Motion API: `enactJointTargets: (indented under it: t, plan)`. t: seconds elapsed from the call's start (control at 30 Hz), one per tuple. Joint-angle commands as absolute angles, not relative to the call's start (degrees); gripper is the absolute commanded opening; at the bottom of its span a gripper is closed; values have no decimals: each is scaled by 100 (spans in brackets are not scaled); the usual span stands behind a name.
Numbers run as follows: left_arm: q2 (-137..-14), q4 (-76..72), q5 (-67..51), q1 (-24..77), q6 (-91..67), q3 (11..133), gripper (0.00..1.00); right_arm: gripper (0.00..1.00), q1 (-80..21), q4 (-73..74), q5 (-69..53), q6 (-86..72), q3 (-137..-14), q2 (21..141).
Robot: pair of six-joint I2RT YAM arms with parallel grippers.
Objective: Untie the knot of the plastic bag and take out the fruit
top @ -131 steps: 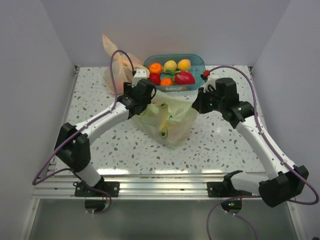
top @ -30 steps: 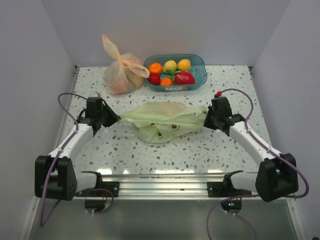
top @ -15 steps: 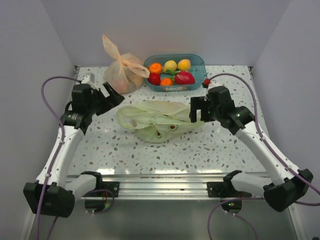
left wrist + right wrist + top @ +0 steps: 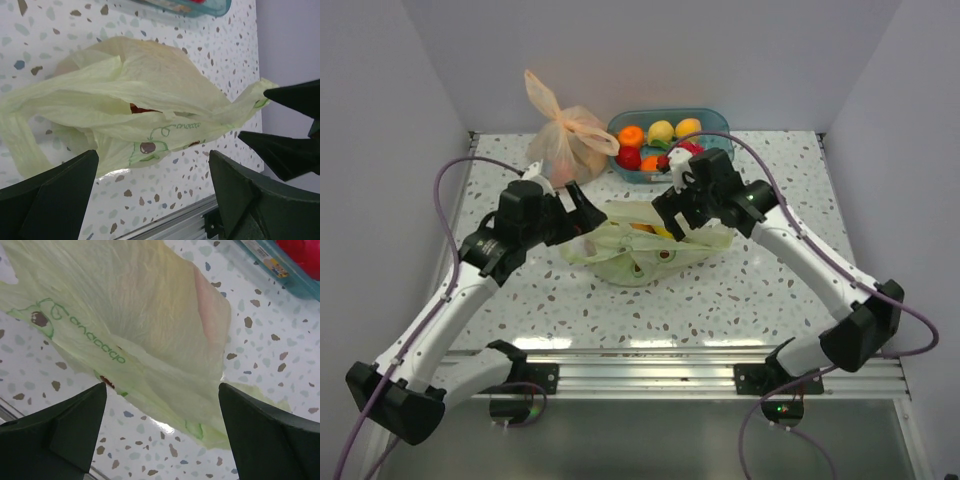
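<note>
Left wrist: plastic bag (image 4: 150,80) crumpled; pale green

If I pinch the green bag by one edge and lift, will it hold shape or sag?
Probably floppy: the green bag lies flat and crumpled. Fruit shows through the film, so the weight would likely slide to the lowest point. Its mouth looks open in the left wrist view; lifting the bottom could spill it.

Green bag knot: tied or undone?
Undone. The plastic bag lies slumped flat, a handle ear trails loose, and the mouth gapes, with dark red fruit visible inside.
</note>
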State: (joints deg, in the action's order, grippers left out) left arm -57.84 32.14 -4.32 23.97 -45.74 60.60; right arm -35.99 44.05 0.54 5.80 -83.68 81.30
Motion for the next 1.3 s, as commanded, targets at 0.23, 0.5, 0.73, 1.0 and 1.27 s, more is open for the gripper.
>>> enactJointTargets:
  t: [0.23,0.5,0.73,1.0,1.27]
  plan:
    - [-6591,2549,123,3401,-5071,5828,99,87,-3604,3745,-36,1529,-8657,9457]
    - [-6715,2382,325,3586,-5282,5528,100,3,-3568,3411,325,1179,-8411,9352]
    - [-6899,2382,755,3586,-5554,5537,100,0,-3463,3182,545,361,-8279,8939]
    - [-7286,2119,1159,3577,-6345,5669,100,0,-3463,3041,193,167,-7981,8631]
    - [-7628,1854,1652,3586,-6672,5388,86,0,-3454,3041,140,176,-7735,8604]
